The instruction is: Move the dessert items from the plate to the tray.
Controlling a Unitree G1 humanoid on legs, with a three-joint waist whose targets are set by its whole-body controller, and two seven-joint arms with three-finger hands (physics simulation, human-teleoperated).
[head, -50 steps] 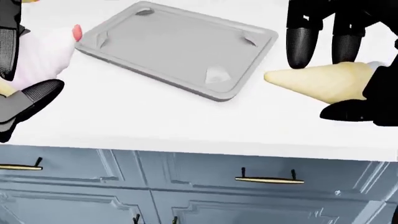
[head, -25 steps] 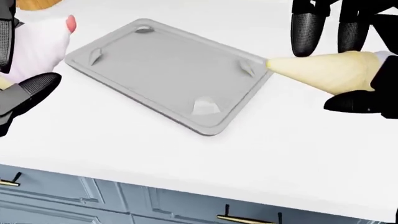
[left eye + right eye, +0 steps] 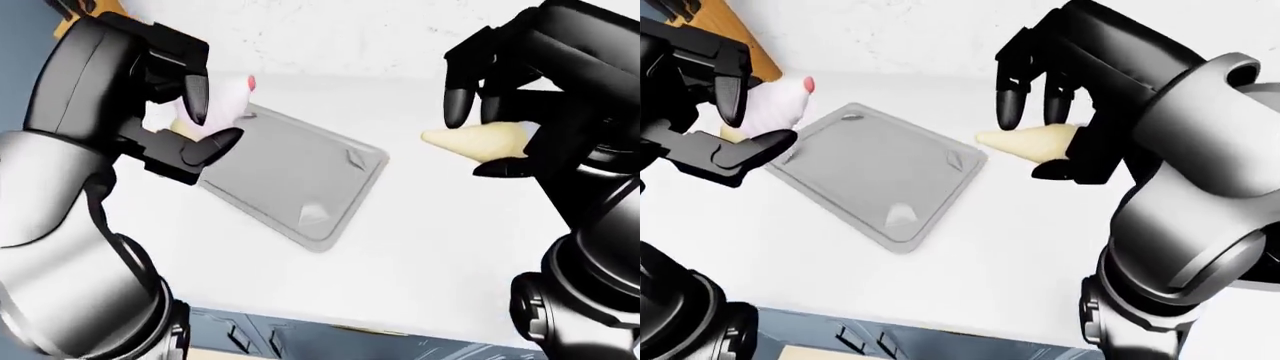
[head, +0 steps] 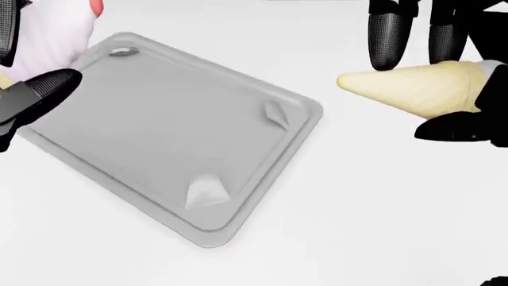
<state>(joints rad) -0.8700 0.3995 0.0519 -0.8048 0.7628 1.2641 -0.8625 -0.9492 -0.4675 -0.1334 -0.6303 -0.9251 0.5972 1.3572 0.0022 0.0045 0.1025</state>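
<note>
A grey tray [image 4: 174, 137] lies on the white counter [image 4: 357, 196], left of centre in the head view. My left hand [image 3: 735, 120] is shut on a white-frosted dessert with a red cherry [image 3: 780, 101], held over the tray's left edge. My right hand [image 4: 445, 71] is shut on a pale cream cone [image 4: 413, 89] that lies sideways, tip pointing left, above the counter just right of the tray. The plate is not in view.
A wooden board [image 3: 735, 37] leans at the upper left in the right-eye view. A white wall [image 3: 890, 30] runs along the counter's top edge. Blue cabinet fronts [image 3: 890, 337] show below the counter's near edge.
The camera has moved in and down: the cabinets have left the head view and the tray looks larger and lower. Both hands hold their desserts as before; the left one is nearer the tray.
</note>
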